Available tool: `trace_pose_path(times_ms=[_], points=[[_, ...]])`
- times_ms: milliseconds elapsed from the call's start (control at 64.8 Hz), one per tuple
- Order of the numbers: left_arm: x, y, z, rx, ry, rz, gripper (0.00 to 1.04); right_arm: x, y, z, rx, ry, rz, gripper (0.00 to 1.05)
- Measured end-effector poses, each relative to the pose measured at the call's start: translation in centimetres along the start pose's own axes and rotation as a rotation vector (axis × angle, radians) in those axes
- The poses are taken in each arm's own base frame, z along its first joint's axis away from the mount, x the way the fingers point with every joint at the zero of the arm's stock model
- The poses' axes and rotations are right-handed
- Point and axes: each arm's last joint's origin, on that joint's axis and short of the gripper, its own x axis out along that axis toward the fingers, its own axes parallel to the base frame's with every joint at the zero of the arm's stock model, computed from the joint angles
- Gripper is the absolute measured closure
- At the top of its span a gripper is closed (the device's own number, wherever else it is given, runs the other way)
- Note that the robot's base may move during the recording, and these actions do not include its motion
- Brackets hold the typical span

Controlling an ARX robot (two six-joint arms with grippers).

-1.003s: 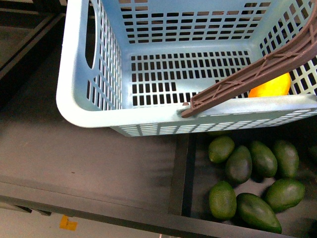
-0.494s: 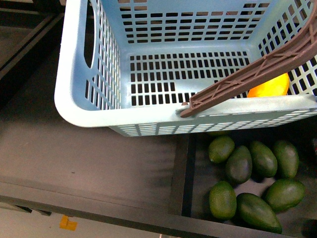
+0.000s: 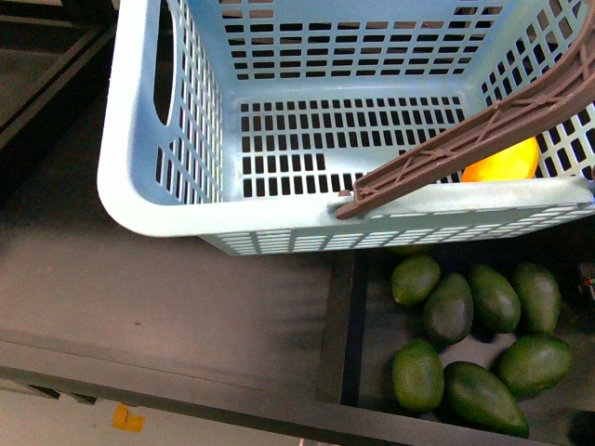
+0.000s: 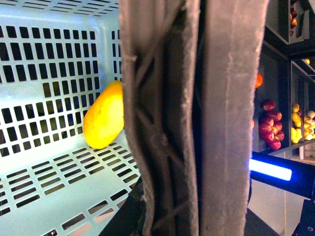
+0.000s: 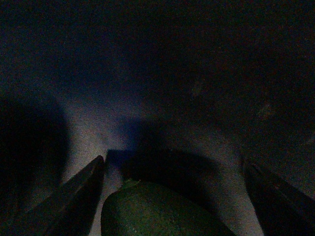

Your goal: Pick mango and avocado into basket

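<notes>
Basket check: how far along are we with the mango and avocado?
Done: the mango lies in the basket. In hand: the right gripper stands open around an avocado in the dim wrist view, not yet closed. To do: grasp it, lift it, drop it in the basket; no avocado shows inside.

mango (image 3: 504,162) partly hidden behind basket (image 3: 279,221) rim, handle (image 3: 483,130) crossing it

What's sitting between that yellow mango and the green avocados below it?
In the front view, only the basket's pale blue near wall and rim separate the mango inside from the avocados lying outside.
</notes>
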Motion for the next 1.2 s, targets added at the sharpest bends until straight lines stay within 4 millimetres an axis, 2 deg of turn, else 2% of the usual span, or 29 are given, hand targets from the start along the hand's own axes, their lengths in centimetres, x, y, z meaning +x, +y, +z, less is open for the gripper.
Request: trace_pose_path(times_ms=[185, 247, 478, 664, 864, 1204], points=[[0.0, 0.0, 0.0, 0.0, 0.001, -0.001, 0.89, -0.1, -0.2, -0.4, 0.01, 0.005, -0.004, 0.57], [0.0, 0.0, 0.0, 0.0, 0.001, -0.001, 0.89, -0.3, -0.3, -0.7, 0.015, 0.004, -0.004, 0.62], [0.0, 0.0, 0.0, 0.0, 0.001, -0.001, 0.89, -2.2, -0.8, -1.9, 0.074, -0.019, -0.012, 0.64], [0.0, 0.0, 0.0, 0.0, 0.0, 0.0, 0.89, -6.5, -2.4, -2.5, 0.125, -0.071, -0.052, 0.65], [0.0, 0.0, 0.0, 0.0, 0.001, 0.0, 0.89, -11.1, -3.3, -2.6, 0.17, -0.17, -0.088, 0.65], [0.0, 0.0, 0.0, 0.0, 0.0, 0.0, 0.89, -23.2, -2.7, -0.6, 0.277, -0.474, -0.139, 0.65]])
